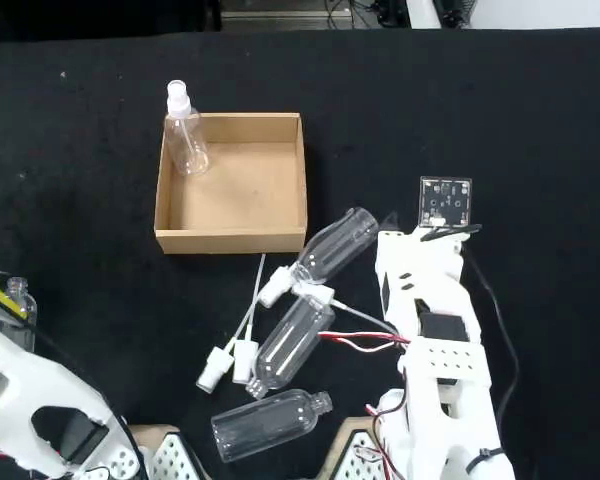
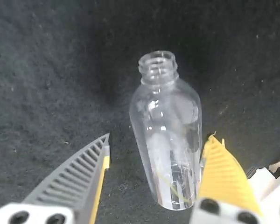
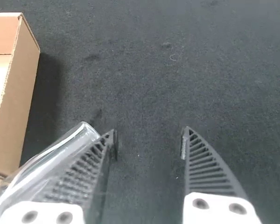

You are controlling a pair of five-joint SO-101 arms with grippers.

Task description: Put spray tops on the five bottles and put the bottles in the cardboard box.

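A clear bottle without a top (image 2: pixel 170 140) stands between the fingers of my open left gripper (image 2: pixel 159 136), with a gap on one side. From above, this bottle (image 1: pixel 18 300) and the left gripper (image 1: pixel 2 298) are at the table's left edge. My right gripper (image 3: pixel 149 131) is open over bare cloth, and a lying bottle (image 3: pixel 46 163) rests just outside one finger. That bottle (image 1: pixel 335 243) lies right of the cardboard box (image 1: pixel 230 240). One bottle with a spray top (image 1: pixel 185 135) leans in the box's far left corner. Two more bottles (image 1: pixel 290 340) (image 1: pixel 265 422) lie in front.
Loose white spray tops with long tubes (image 1: pixel 230 360) lie between the box and the front bottles, and others (image 1: pixel 295 290) sit by the bottle necks. A small square board (image 1: pixel 446 201) is mounted on the right arm's wrist. Red and white wires cross at mid-table.
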